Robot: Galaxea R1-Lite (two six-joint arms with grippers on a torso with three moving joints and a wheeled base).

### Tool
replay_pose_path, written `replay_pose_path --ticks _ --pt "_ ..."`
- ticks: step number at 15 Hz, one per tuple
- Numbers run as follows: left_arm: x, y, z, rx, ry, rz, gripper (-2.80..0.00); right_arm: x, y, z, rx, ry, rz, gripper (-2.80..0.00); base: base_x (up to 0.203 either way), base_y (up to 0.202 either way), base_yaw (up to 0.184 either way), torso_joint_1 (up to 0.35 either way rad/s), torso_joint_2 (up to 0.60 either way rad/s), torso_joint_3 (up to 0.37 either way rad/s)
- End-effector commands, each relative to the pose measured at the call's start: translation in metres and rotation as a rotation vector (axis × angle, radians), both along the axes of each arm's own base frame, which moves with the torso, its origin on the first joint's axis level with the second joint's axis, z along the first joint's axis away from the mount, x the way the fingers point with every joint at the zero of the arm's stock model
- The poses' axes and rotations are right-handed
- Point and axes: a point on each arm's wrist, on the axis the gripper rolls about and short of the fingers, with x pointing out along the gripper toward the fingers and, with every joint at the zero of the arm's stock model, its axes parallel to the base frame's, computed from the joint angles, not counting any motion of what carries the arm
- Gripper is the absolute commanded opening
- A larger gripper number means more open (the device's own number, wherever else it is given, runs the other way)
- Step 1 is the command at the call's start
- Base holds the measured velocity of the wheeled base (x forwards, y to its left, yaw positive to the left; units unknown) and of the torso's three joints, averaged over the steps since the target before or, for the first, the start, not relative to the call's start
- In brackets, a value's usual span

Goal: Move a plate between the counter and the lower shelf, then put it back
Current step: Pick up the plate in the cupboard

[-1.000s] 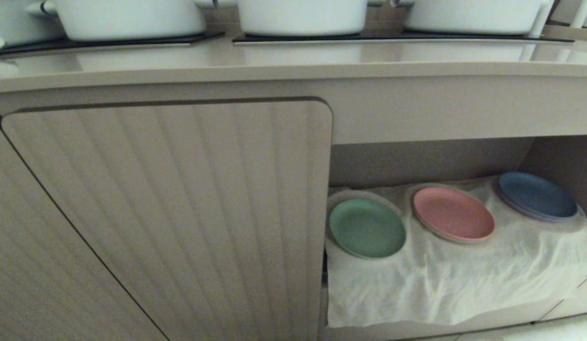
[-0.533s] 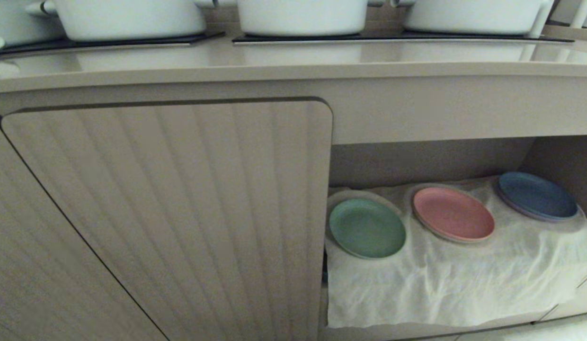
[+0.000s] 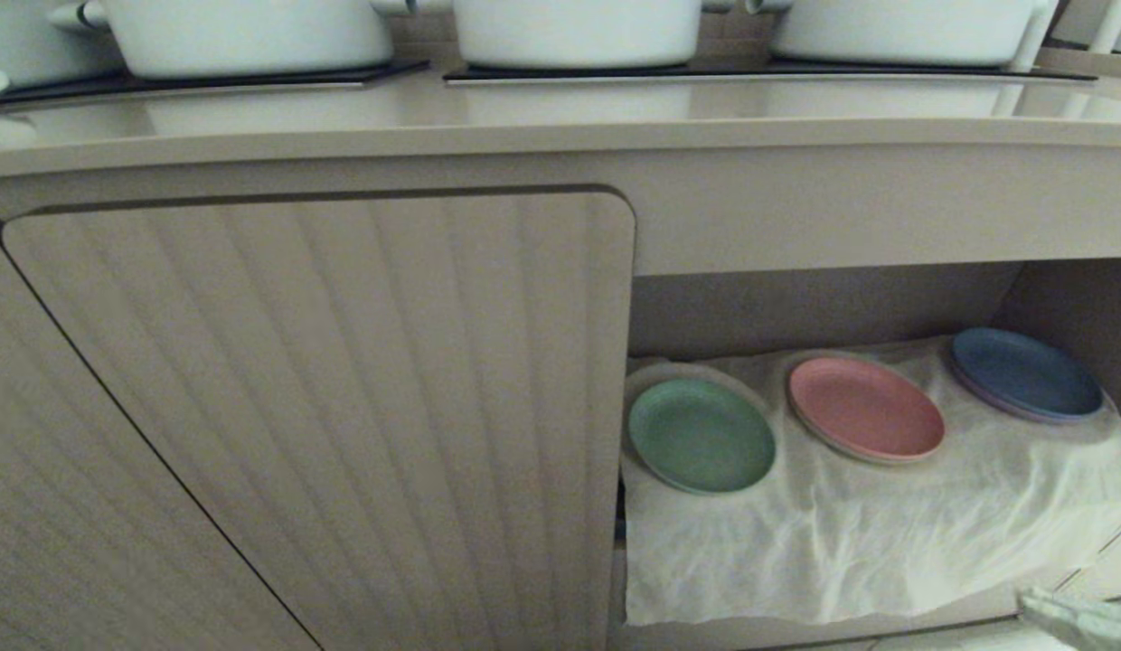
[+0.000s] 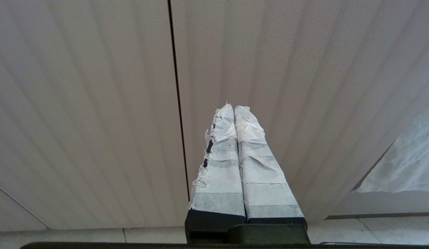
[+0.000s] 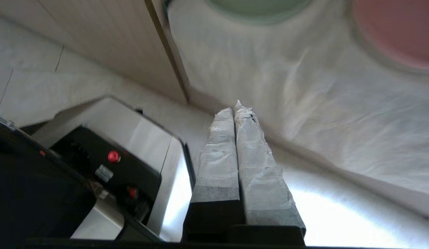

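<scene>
The mint-green plate (image 3: 701,435) lies flat on the white cloth (image 3: 850,533) of the lower shelf (image 3: 823,307), at its left end, with a pink plate (image 3: 865,408) and a blue plate (image 3: 1026,373) to its right. The right pincer (image 5: 235,105), its taped fingers pressed together and empty, hovers at the shelf's near edge. The left pincer (image 4: 231,107), also closed and empty, faces the ribbed cabinet door (image 3: 325,407). White pots (image 3: 579,27) stand on the worktop (image 3: 560,117) above.

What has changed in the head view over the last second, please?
The right tool has come into view at the lower right corner, shut and holding nothing. The plate, pink plate and blue plate stay put on the lower shelf.
</scene>
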Motion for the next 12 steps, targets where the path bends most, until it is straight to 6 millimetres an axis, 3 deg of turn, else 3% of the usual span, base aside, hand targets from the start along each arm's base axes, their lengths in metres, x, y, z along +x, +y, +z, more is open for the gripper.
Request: replay_pose_path --ticks 1,7,12 --pt "0.000 0.000 0.000 0.000 -0.001 0.000 -2.80 0.043 0.001 -0.021 -0.009 0.193 0.003 -2.80 0.000 0.000 0.000 0.000 0.00 0.000" --pt "0.000 0.000 0.000 0.000 -0.001 0.000 -2.80 0.100 0.011 -0.049 -0.035 0.349 0.047 -2.80 0.000 0.000 0.000 0.000 0.00 0.000" --pt "0.000 0.000 0.000 0.000 -0.001 0.000 -2.80 0.142 0.029 -0.054 -0.039 0.380 0.111 -2.80 0.000 0.000 0.000 0.000 0.00 0.000"
